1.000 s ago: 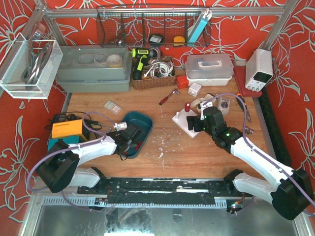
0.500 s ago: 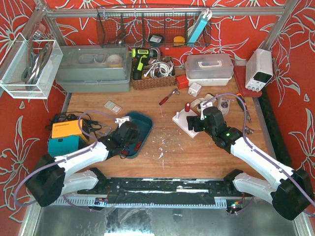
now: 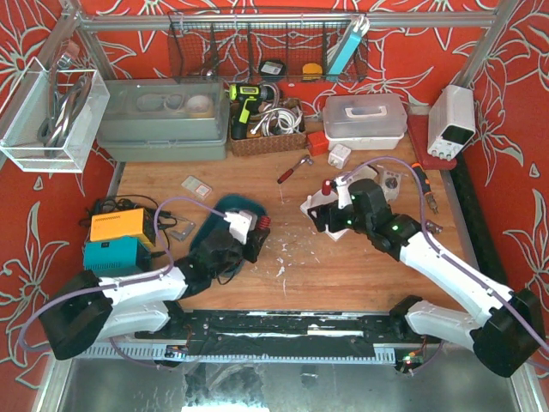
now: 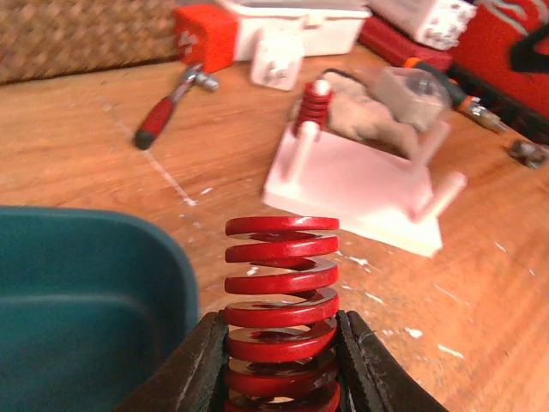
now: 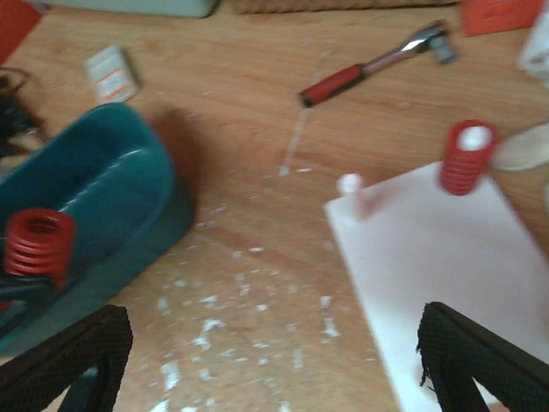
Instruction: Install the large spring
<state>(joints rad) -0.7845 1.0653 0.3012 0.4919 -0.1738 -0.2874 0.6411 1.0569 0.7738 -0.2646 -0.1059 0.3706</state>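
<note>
Left wrist view: my left gripper grips the large spring upright, the white peg board ahead of it. My right gripper gapes wide over that board

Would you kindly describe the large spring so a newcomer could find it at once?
On the wooden table, find the teal tray left of centre. By its right edge, the left gripper clamps the large spring, a red coil. The small spring, also red, is narrower and sits on a peg of the white board.
</note>
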